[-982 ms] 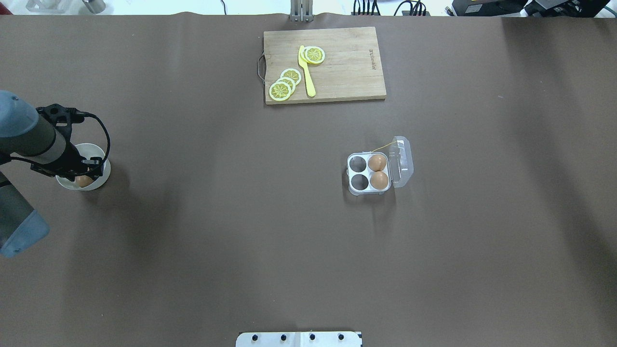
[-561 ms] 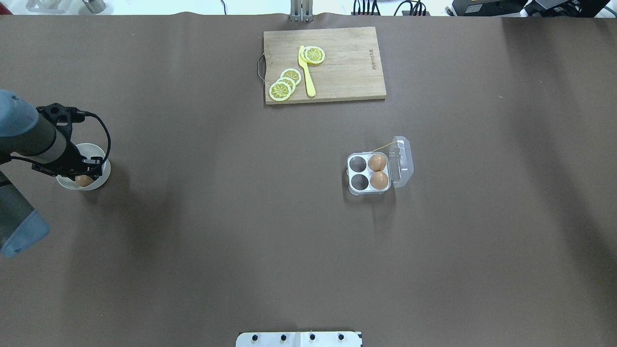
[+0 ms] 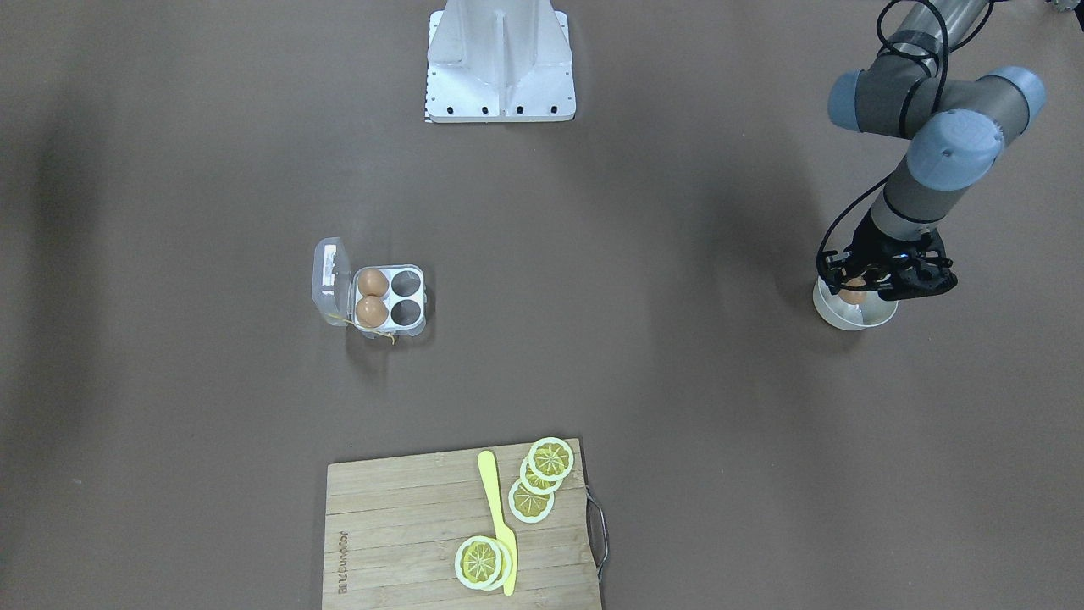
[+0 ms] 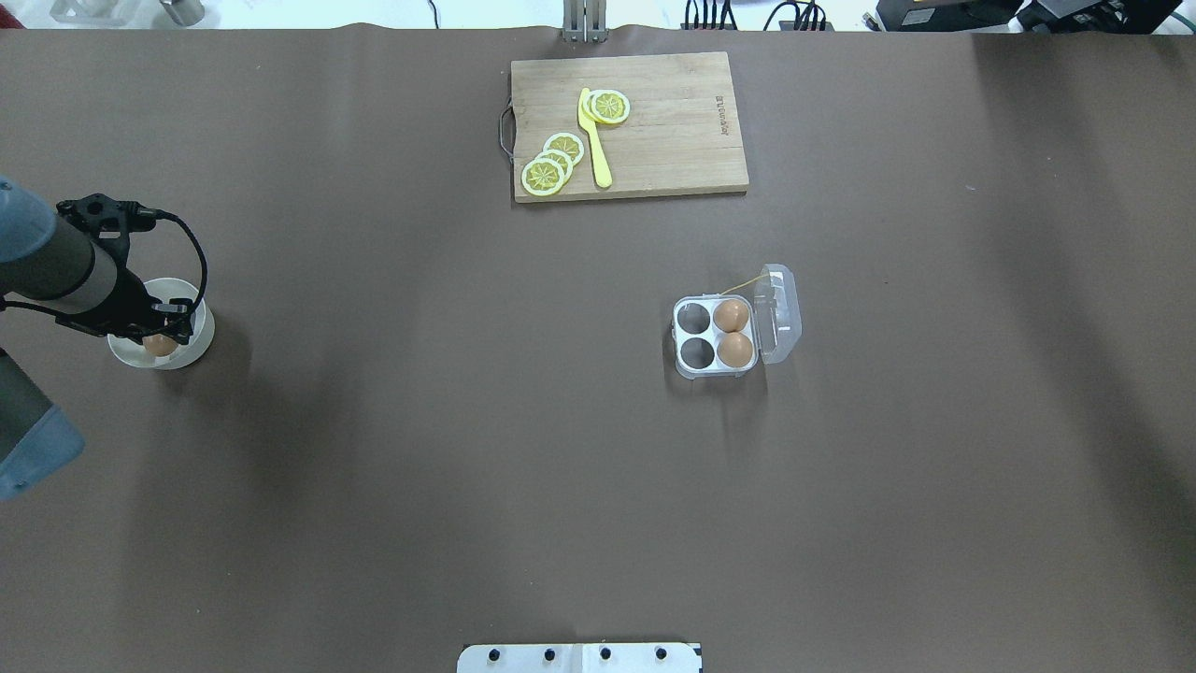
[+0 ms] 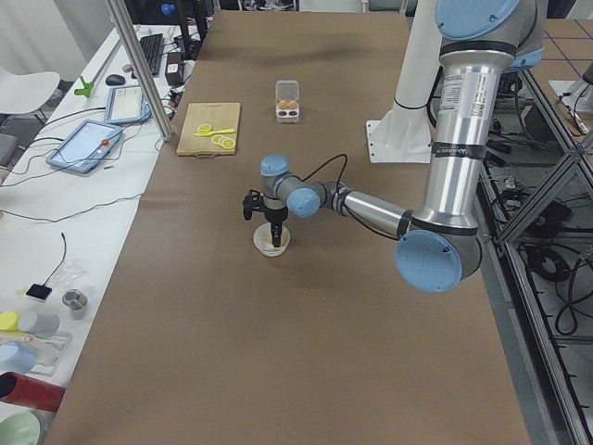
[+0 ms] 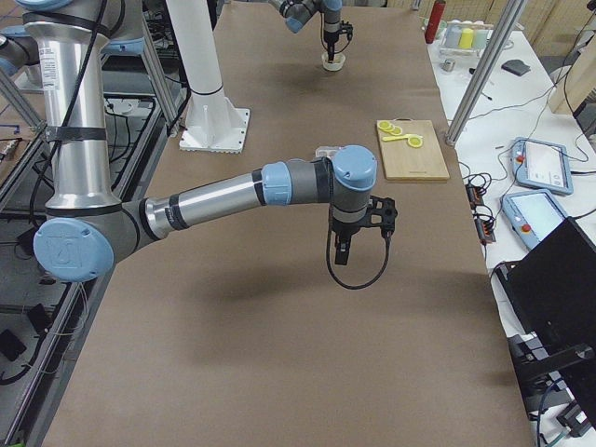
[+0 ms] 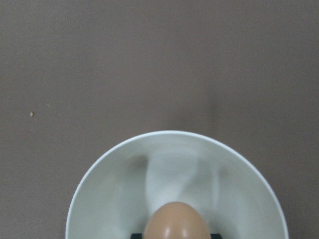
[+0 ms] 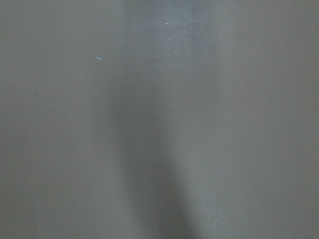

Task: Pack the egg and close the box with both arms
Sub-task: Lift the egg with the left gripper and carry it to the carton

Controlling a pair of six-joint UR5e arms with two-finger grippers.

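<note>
In the white bowl (image 4: 202, 344), egg (image 7: 177, 221) clamped in left claw (image 3: 855, 292), right claw (image 6: 341, 253) empty, whether open or shut unclear.

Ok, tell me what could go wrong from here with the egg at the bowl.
1. The egg sits between the fingertips of the left tool at the white bowl. It is smooth and round, so it could slip out, or crack if squeezed hard.
2. The egg carton lies far across the table, so the long carry leaves time for a drop.
3. Its two free cells adjoin two seated eggs; a misaimed lowering could knock those.
</note>
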